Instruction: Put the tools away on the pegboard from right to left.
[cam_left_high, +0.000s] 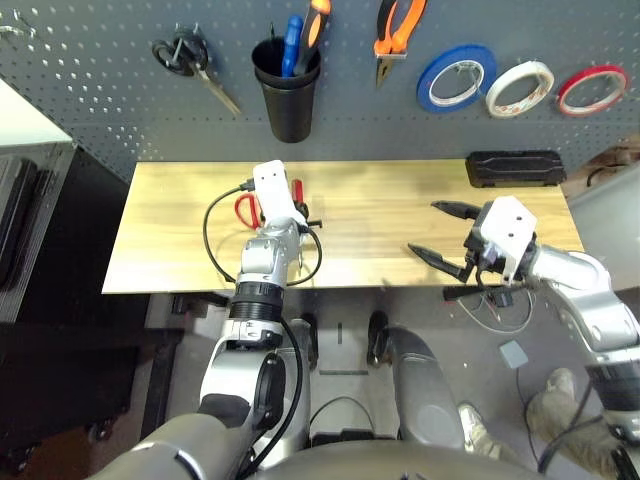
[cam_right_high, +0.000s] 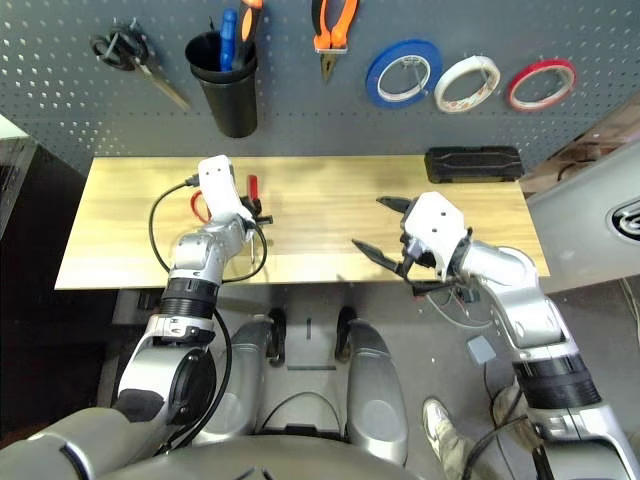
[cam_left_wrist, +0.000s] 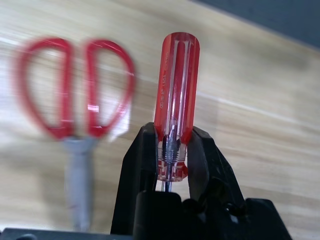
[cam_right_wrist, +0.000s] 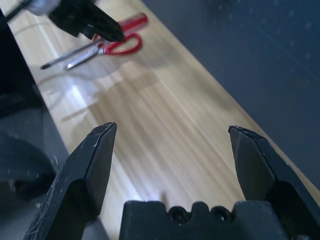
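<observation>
The large dark grey perforated pegboard (cam_left_high: 100, 90) fills the wall behind the scene. On it hang black-handled scissors (cam_left_high: 185, 58), a black cup (cam_left_high: 288, 95) holding blue and orange handles, orange-and-black-handled pliers (cam_left_high: 397, 30), a blue tape roll (cam_left_high: 455, 78), a white tape roll (cam_left_high: 519, 88) and a red tape roll (cam_left_high: 592, 89). Below it stands the long light wooden desk (cam_left_high: 380, 200), with a flat black case (cam_left_high: 515, 167) at its back right edge and a dark cabinet (cam_left_high: 40, 230) to its left.

The left tool (cam_left_wrist: 172, 165) is clamped on the slim red-handled screwdriver (cam_left_wrist: 176, 100), gripping the base of the clear red handle where the metal shaft begins; the handle points away from the robot toward the pegboard, long axis in line with the fingers. Just beside it, the red-handled scissors (cam_left_wrist: 75, 105) lie flat on the desk, handle loops toward the pegboard.

The right tool (cam_right_wrist: 172, 150) hovers near the front right of the desk, its fingers spread wide with nothing between them.
</observation>
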